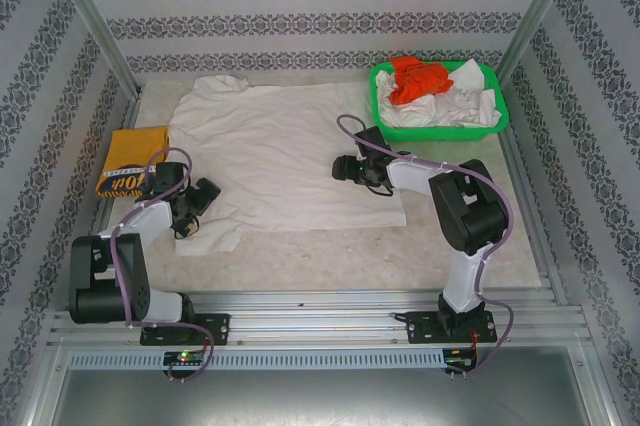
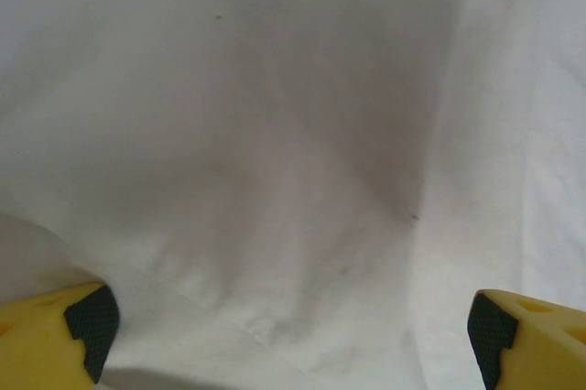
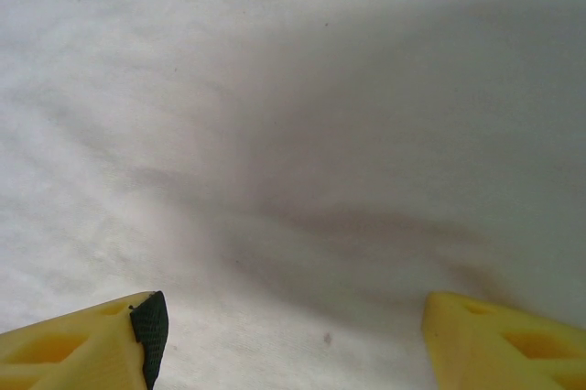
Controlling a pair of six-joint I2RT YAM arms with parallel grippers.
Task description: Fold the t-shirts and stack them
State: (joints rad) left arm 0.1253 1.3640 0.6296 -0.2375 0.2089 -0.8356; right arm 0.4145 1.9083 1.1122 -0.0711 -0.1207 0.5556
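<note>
Beneath and between the two sets of fingers, a large cream-white cotton t-shirt (image 1: 290,146) is spread almost flat across the pale worktop (image 1: 330,256). Its far left corner is bunched, and its near left corner is rumpled beside the left fingers (image 1: 192,214). The left fingers are seen splayed very wide, with bare white cloth below the gap and nothing gripped. The right fingers (image 1: 342,168), set over the shirt's right-hand half, are parted too, somewhat less widely, and nothing is held by them either; cloth with several soft wrinkles is seen under them.

Just outside the left fingers, at the worktop's edge, a mustard-yellow t-shirt with dark lettering (image 1: 130,161) lies folded into a compact rectangle, so one garment is judged finished and the stack begun. Beyond the right fingers, well apart, a green plastic basket (image 1: 440,132) is seen holding an orange-red t-shirt (image 1: 415,81) and crumpled white t-shirts (image 1: 460,106), none of them folded.

The task is therefore judged to be at an early stage. The spread shirt is laid out, but no fold can be made out in it yet. It has then to be placed on the yellow one, and the basket's contents worked through.
</note>
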